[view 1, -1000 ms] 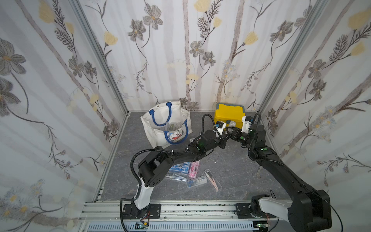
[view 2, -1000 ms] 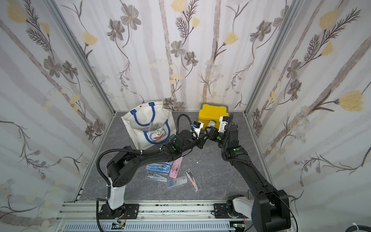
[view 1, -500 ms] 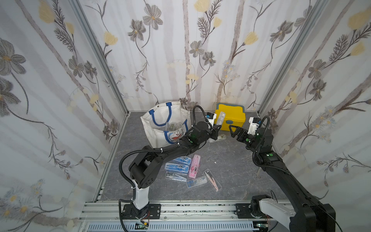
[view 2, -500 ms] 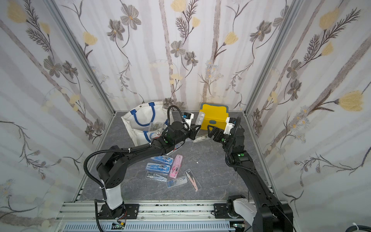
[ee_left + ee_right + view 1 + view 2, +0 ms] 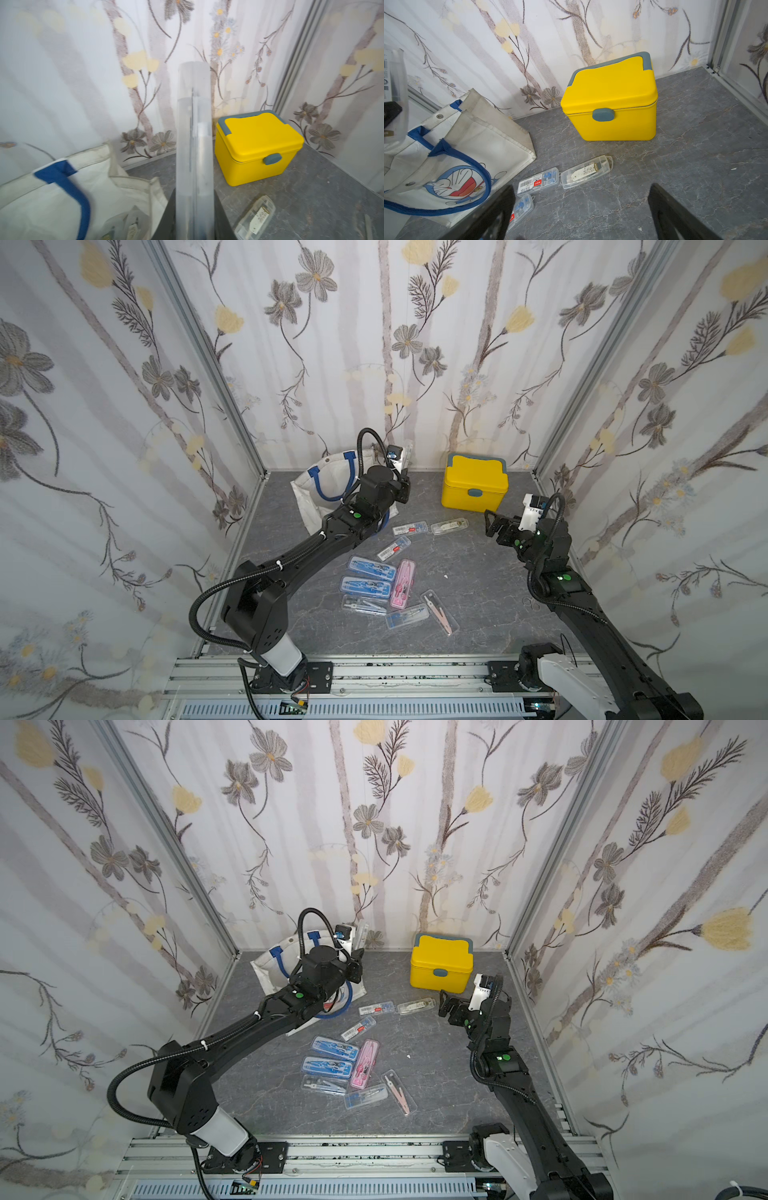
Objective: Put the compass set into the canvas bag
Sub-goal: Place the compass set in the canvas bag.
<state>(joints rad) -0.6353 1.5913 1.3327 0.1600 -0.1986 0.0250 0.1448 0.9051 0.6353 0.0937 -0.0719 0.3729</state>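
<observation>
The canvas bag (image 5: 312, 498) (image 5: 266, 974) stands at the back left, white with blue handles and a cartoon cat face (image 5: 458, 185). My left gripper (image 5: 402, 472) (image 5: 194, 207) is shut on a clear compass set case (image 5: 408, 451) (image 5: 194, 135). It holds the case upright, above the bag's right side, near the bag's open mouth (image 5: 116, 195). Clear cases (image 5: 124, 226) lie inside the bag. My right gripper (image 5: 492, 522) (image 5: 581, 188) stands open and empty, low over the floor, in front of the yellow box on its right. Several more compass set cases (image 5: 368, 568) lie on the floor.
A shut yellow lidded box (image 5: 473, 485) (image 5: 610, 99) stands at the back right. Two clear cases (image 5: 586, 172) (image 5: 538, 181) lie between bag and box. Patterned walls close in the back and both sides.
The two grippers met in front of the yellow box. The right one opened and drew back to the right. The left one carried the clear case leftward to above the bag.
</observation>
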